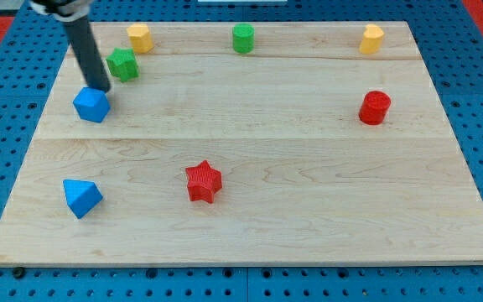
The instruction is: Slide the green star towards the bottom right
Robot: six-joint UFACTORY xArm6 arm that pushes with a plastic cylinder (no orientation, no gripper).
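Camera view, read from the view's left: a blue block (82, 198) sits near the bottom-left corner, and another blue block (91, 105) lies higher up, with my tip (103, 89) just at its upper right edge. My tool is a bare rod (nothing on it opens or closes), and it holds nothing. The green star (123, 65) sits just up and right of my tip, near the top left of the wooden board (309, 218), beside a yellow block (139, 38). Further right come the red star (204, 182), a green cylinder (242, 39), a second yellow block (371, 39) and a red cylinder (375, 108). I judge the slide barely begun: the star is far from the bottom right, so nearly the whole push remains.
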